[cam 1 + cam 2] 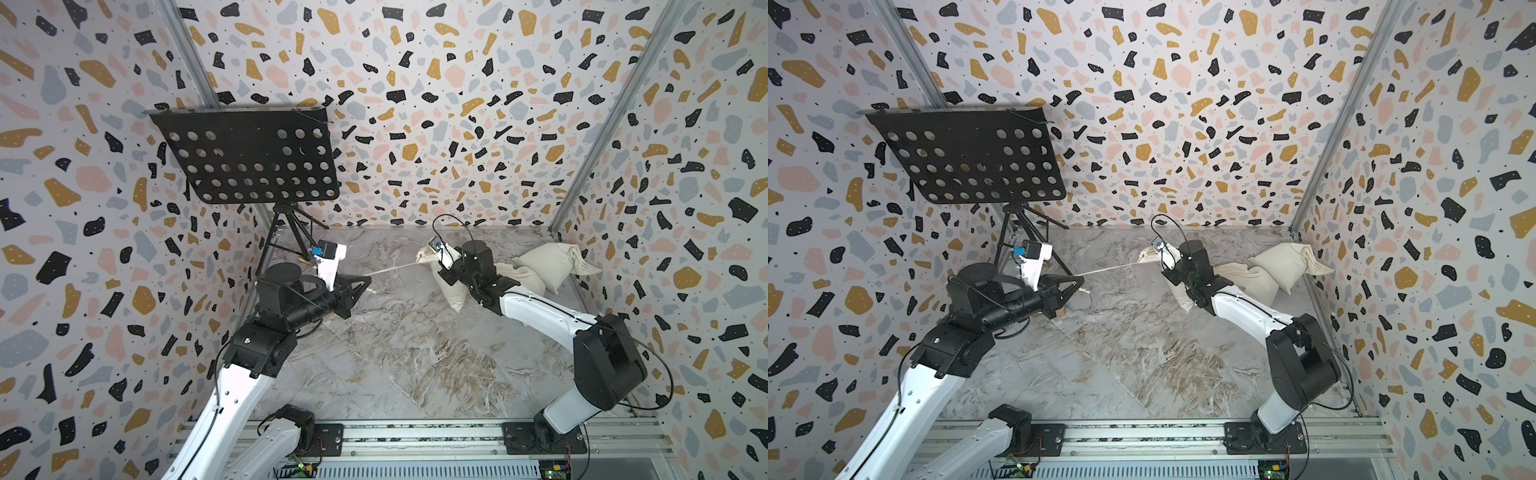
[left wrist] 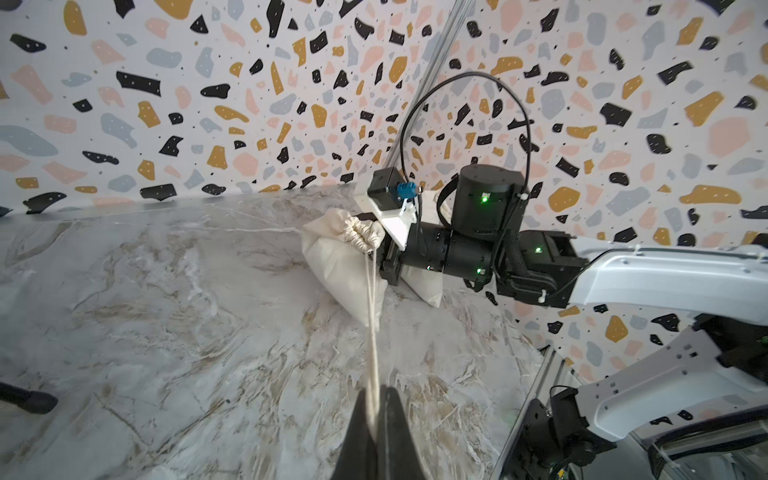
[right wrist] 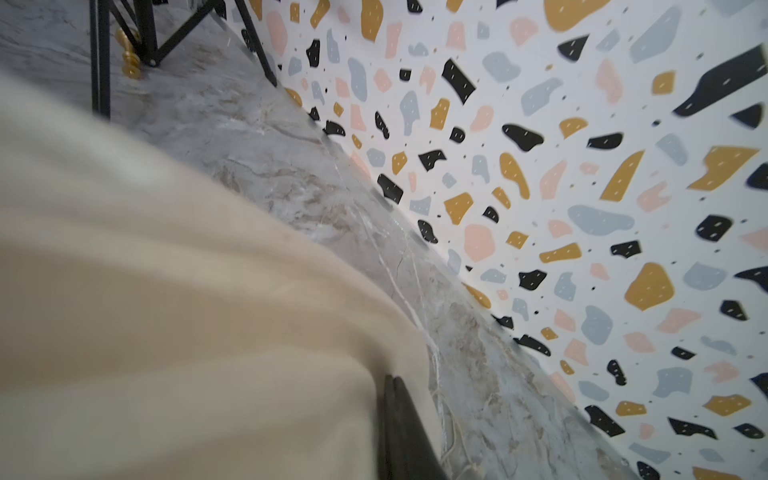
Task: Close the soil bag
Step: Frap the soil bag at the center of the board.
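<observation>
Left gripper [image 2: 376, 401] right under the lens, jaws clamped on the twin cords [image 2: 372, 332]; they run taut and straight to the neck [image 2: 362, 233] of the bag [image 2: 332, 266]. In a top view that bag lies at about one o'clock on the table [image 1: 395, 353], neck end turned toward the left arm at nine o'clock. Right gripper [image 3: 394, 390] sits on it just behind the neck, jaws nearly together and, as far as I can judge, pinching the cloth to anchor it. Spare sacks [image 1: 548, 262] are heaped at two o'clock behind the right arm; stand [image 1: 249, 162] up at eleven.

Step in hand: cinching; the neck is bunched into tight ruffles, so the closing looks nearly done. Next move, I'd say: one last short pull toward nine o'clock, dead along the cords' line, with the right holding firm so the bag doesn't slide; then let go.
</observation>
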Tool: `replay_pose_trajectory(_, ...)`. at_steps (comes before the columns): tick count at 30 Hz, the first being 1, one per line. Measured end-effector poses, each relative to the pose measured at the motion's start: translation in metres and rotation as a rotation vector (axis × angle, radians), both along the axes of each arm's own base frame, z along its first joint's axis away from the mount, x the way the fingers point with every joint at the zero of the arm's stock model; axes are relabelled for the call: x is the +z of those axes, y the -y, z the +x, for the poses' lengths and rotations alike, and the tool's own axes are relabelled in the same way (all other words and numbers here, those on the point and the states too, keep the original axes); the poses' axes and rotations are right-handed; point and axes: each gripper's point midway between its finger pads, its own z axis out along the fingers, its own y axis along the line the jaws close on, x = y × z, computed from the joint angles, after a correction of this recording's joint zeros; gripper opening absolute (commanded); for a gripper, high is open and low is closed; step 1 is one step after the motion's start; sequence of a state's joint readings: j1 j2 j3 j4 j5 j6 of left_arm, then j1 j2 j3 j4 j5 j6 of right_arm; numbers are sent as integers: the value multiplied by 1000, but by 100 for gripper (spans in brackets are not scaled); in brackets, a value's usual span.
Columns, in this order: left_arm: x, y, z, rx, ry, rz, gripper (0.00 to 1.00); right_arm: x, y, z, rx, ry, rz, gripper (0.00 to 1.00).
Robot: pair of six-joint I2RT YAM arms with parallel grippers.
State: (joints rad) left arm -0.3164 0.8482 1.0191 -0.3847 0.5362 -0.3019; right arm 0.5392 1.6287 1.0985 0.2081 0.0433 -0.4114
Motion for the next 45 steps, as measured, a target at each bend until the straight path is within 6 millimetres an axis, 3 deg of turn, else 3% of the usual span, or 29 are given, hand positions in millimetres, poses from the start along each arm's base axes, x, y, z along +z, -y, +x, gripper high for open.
replay_pose_trajectory(3, -32, 3, 11, -6, -66, 54, 0, -49, 6, -5, -7, -114, -39, 30)
replay_pose_trajectory(5, -47, 2, 19, 3, -89, 94, 0, -80, 8, -12, -6, -187, -64, 41)
replay_pose_trajectory(9, -54, 2, 27, 1, -82, 122, 0, -93, -5, -25, 50, -238, -76, 55)
replay_pose_trajectory(13, -49, 4, 29, -11, -54, 113, 0, -75, -27, -47, 158, -264, -9, 60)
replay_pose_trajectory(22, -46, 8, 28, -32, -43, 92, 0, 20, -91, -100, 470, -161, 198, 71)
replay_pose_trajectory(26, -45, 10, 26, -44, -46, 80, 0, 36, -119, -121, 601, -147, 241, 72)
replay_pose_trajectory(29, -43, 10, 24, -46, -45, 72, 0, 40, -138, -129, 669, -152, 254, 68)
replay_pose_trajectory(33, -37, 9, 20, -47, -28, 64, 0, 40, -158, -124, 710, -154, 252, 59)
replay_pose_trajectory(39, -31, 8, 16, -52, -8, 56, 0, 28, -171, -116, 722, -170, 228, 41)
replay_pose_trajectory(45, -24, 10, 9, -81, 8, 36, 0, 12, -175, -104, 693, -180, 187, 0)
